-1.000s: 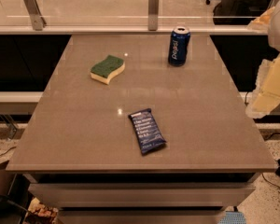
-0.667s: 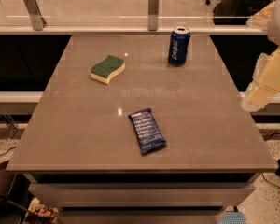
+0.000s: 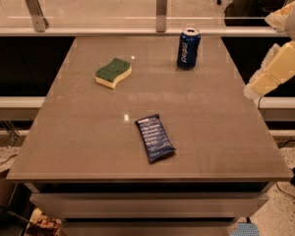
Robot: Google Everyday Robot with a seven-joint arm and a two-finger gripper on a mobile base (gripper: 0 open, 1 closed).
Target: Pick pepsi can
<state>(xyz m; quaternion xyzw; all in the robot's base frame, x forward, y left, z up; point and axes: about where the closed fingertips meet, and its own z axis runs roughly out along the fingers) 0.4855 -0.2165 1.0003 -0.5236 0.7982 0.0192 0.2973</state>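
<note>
The pepsi can [image 3: 188, 48] is dark blue with a silver top rim and white lettering. It stands upright at the far right of the grey table [image 3: 88, 132]. My gripper [image 3: 250, 89] is at the end of the cream-coloured arm at the right edge of the view. It hangs over the table's right edge, to the right of the can and nearer the camera, well apart from it. Nothing shows in the gripper.
A green and yellow sponge [image 3: 113, 73] lies at the far left of the table. A flat dark blue snack bar wrapper [image 3: 155, 137] lies near the front middle. A glass railing with metal posts [image 3: 161, 8] runs behind the table.
My arm has moved slightly left, still at about the table's right edge. The can, sponge and wrapper have not moved.
</note>
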